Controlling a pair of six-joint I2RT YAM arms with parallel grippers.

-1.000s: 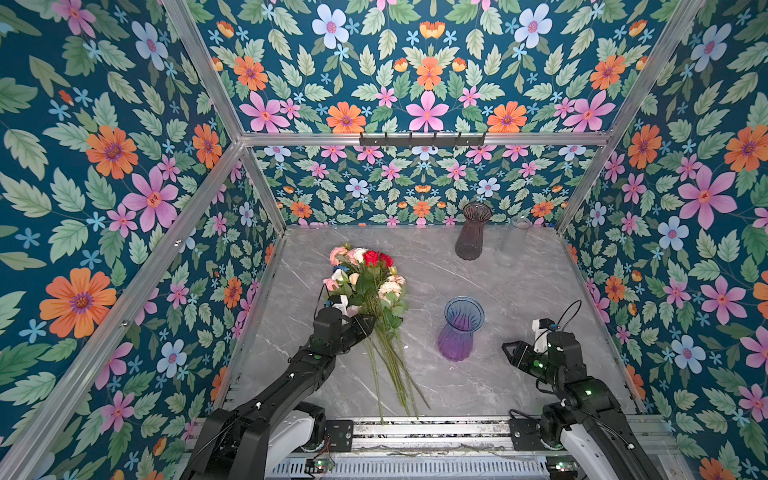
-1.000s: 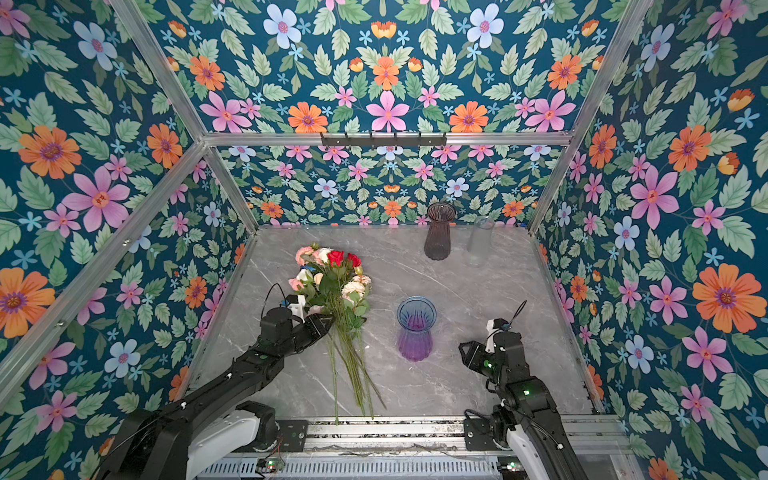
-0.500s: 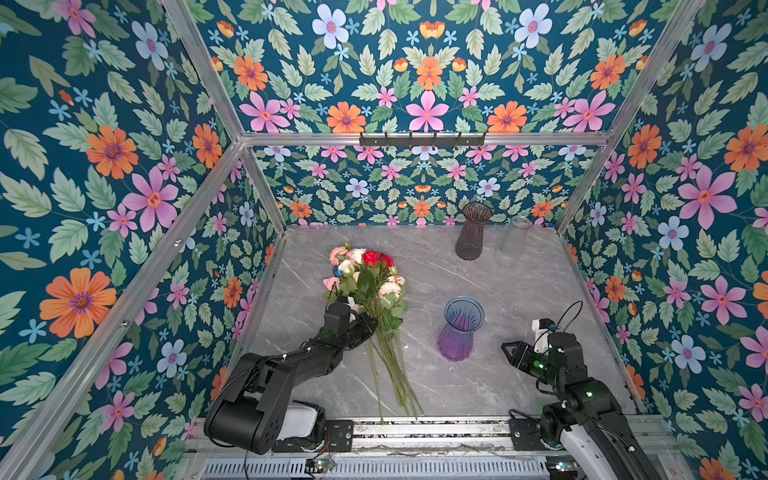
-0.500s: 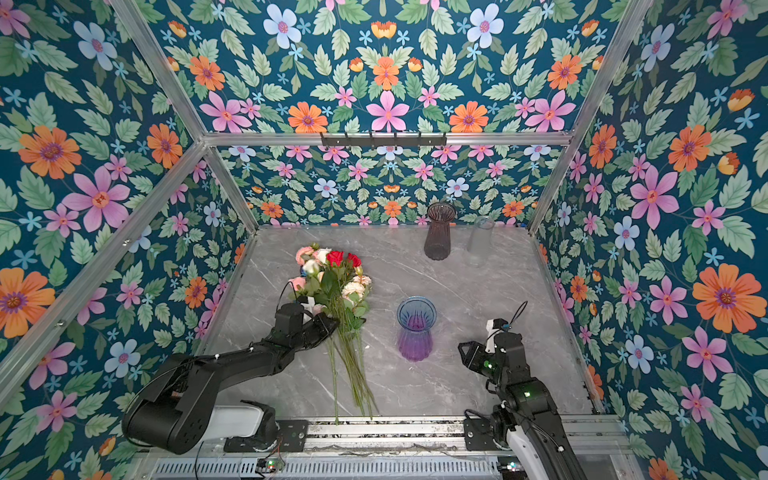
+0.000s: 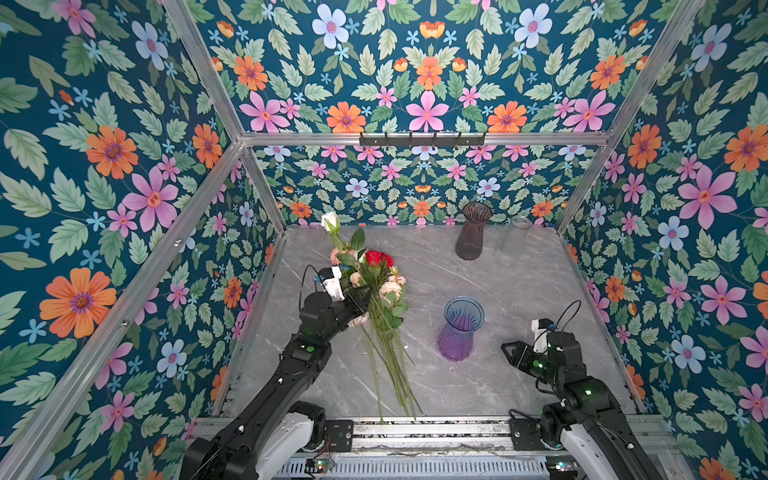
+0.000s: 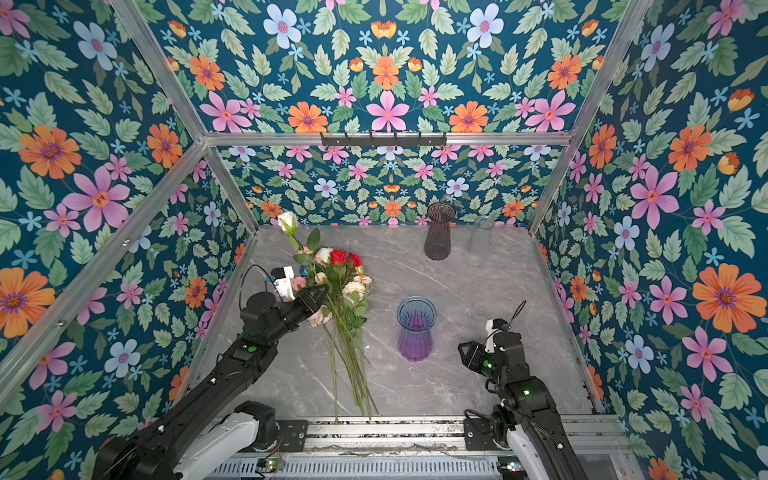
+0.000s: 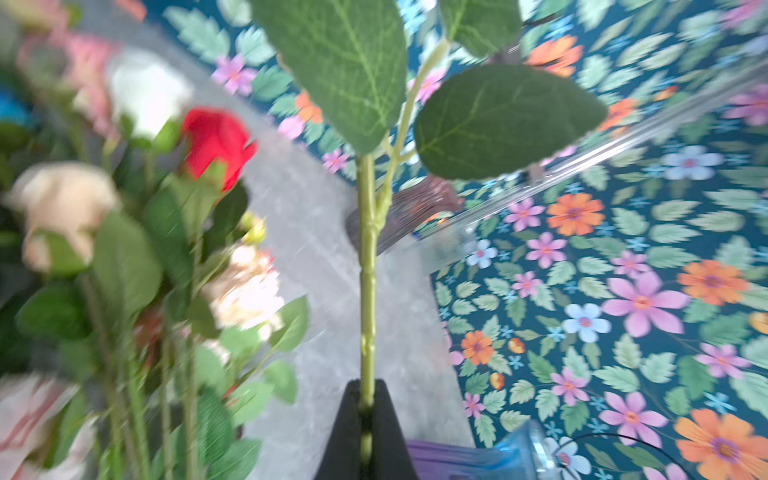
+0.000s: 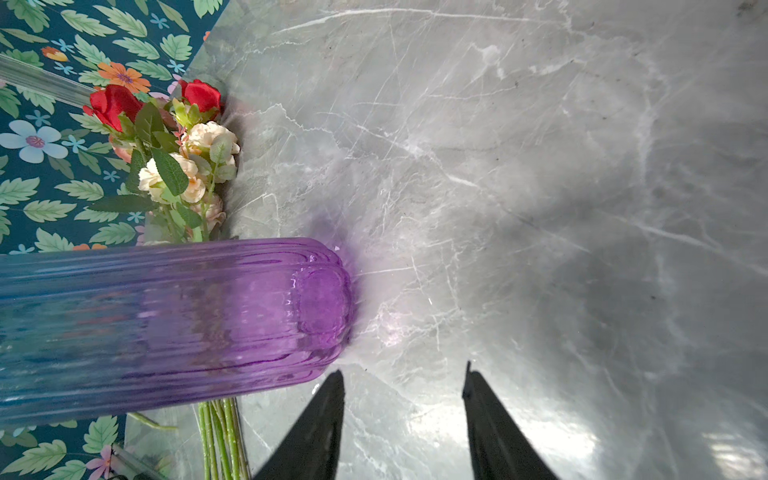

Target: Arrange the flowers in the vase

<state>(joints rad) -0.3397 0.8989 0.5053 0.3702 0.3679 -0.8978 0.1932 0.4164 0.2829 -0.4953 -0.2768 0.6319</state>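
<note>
The left gripper (image 5: 363, 297) (image 7: 365, 409) is clamped on the stem of a white rose (image 5: 330, 221) (image 6: 287, 221).
The stem points from the jaws toward the back-left corner, head farthest out, over the other flowers (image 5: 390, 289), which lie on the table (image 5: 519, 291), heads toward the back wall, stems toward the front rail. Right of them the blue-purple vase (image 5: 459, 328) stands upright, only its own glass showing inside. The right gripper (image 5: 508, 351) (image 8: 403, 368) is near it, apart, jaws spread. A dark vase (image 5: 471, 232) and a clear vase (image 5: 515, 235) stand at the back.

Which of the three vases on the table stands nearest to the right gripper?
The blue-and-purple vase, in the middle of the table. The dark vase and the clear vase stand at its far edge.
</note>
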